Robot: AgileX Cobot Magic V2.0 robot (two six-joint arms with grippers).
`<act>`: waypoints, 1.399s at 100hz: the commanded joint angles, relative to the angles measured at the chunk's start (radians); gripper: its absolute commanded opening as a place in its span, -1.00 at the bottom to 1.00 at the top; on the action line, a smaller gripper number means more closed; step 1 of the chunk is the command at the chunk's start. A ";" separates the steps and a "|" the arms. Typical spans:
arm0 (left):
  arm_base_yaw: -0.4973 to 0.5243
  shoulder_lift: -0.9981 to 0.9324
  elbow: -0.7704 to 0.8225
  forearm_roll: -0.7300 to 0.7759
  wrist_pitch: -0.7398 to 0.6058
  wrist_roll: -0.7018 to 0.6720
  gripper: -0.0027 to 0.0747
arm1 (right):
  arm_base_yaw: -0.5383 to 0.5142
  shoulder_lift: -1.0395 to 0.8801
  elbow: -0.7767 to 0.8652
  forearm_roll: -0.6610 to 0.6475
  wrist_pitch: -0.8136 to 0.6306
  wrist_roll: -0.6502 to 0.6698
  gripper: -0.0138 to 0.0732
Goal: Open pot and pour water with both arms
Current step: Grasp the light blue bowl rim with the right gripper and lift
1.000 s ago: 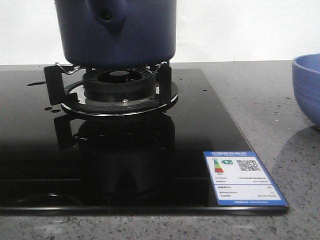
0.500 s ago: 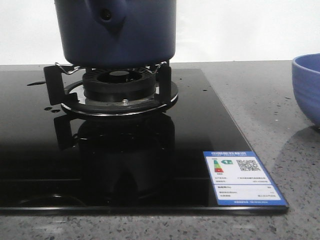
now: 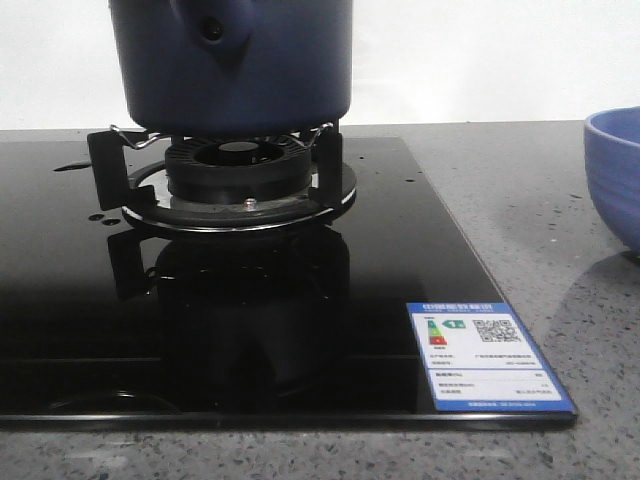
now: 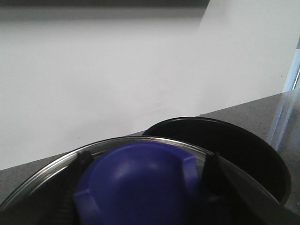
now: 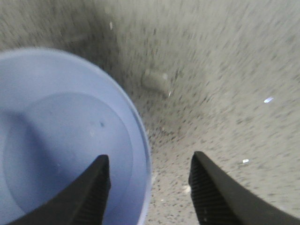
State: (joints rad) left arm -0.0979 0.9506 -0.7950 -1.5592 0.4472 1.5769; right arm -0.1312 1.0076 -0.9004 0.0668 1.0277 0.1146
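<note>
Navy-blue pot [image 3: 232, 62] on the burner stand [image 3: 235, 180] of a black glass hob [image 3: 330, 290].
Left claw [image 4: 140, 187] grips the blue lid knob [image 4: 138, 183]; right claw [image 5: 149, 187] gapes wide over the periwinkle bowl's [image 5: 56, 136] rim above the speckled counter [image 5: 225, 84].

Even, soft light is seen; the pot [image 3: 232, 62] is mirrored in the glossy hob [image 3: 60, 300], and the right wrist view is motion-blurred
</note>
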 commanded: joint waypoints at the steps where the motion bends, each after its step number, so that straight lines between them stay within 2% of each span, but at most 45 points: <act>1: -0.008 -0.021 -0.033 -0.055 0.007 -0.010 -0.11 | -0.008 0.012 0.010 0.032 -0.072 0.002 0.11; 28: -0.017 -0.021 -0.033 -0.055 0.005 -0.010 -0.12 | -0.008 0.053 0.034 0.096 -0.100 0.002 0.06; 63: -0.017 -0.021 -0.033 -0.055 0.005 -0.010 -0.12 | -0.008 0.062 0.089 0.128 -0.145 0.002 -0.31; 87: -0.017 -0.021 -0.033 -0.055 0.005 -0.010 -0.12 | -0.008 0.062 0.093 0.133 -0.150 -0.031 -0.85; 98: -0.017 -0.021 -0.033 -0.055 0.005 -0.010 -0.12 | -0.008 0.059 0.078 0.138 -0.130 -0.055 -0.84; 117: -0.017 -0.021 -0.033 -0.055 0.005 -0.010 -0.12 | -0.008 0.059 -0.074 0.156 -0.055 -0.095 -0.84; 140: -0.017 -0.021 -0.033 -0.055 0.005 -0.010 -0.12 | 0.055 0.127 -0.386 0.163 0.080 -0.095 -0.82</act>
State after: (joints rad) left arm -0.1078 0.9506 -0.7950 -1.5592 0.4450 1.5769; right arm -0.1028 1.1141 -1.1598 0.1956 1.0994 0.0320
